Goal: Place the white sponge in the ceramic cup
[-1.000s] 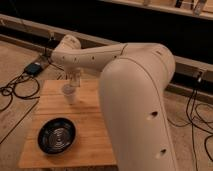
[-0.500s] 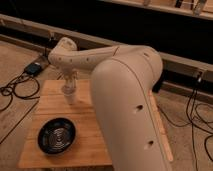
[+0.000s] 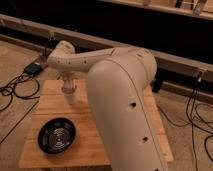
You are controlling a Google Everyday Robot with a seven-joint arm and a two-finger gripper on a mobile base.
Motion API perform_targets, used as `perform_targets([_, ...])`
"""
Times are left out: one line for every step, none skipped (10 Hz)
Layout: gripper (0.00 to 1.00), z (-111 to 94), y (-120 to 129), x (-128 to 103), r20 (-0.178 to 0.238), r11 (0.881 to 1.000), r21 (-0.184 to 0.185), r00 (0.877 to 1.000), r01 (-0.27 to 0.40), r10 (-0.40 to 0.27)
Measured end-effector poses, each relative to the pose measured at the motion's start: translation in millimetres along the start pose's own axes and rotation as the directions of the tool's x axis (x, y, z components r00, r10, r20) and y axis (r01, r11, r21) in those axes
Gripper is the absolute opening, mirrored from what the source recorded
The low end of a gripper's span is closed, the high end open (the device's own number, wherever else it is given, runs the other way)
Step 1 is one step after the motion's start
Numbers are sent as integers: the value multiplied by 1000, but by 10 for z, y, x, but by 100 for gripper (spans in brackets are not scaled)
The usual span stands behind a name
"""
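On the wooden table [image 3: 125, 145] the gripper [image 3: 71, 79] hangs directly above the ceramic cup [image 3: 70, 96], apparently for the drop; black bowl [image 3: 56, 136] nearer

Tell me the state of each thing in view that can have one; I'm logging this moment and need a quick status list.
gripper: pointing down over the far left part of the table, right above the ceramic cup.
ceramic cup: upright on the table, mostly visible below the gripper; contents not visible.
black bowl: upright near the front left corner, empty.
wooden table: partly covered by the arm.
white sponge: not visible.
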Motion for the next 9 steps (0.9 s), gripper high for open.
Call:
perform_targets([0, 32, 21, 22, -1, 1000, -1, 1000, 1, -1])
perform_targets([0, 61, 38, 45, -1, 1000, -3, 1000, 3, -3])
perform_targets([0, 91, 57, 73, -2, 1000, -4, 1000, 7, -7])
perform_targets([0, 101, 72, 87, -2, 1000, -6, 1000, 10, -10])
perform_targets([4, 112, 88, 108, -3, 1000, -7, 1000, 15, -15])
perform_targets([14, 111, 104, 125, -3, 1000, -8, 1000, 19, -20])
perform_targets([23, 102, 115, 135, -1, 1000, -9, 1000, 22, -22])
perform_targets([34, 92, 114, 145, 0, 1000, -8, 1000, 24, -24])
perform_targets([43, 81, 110, 150, 2, 1000, -7, 1000, 25, -25])
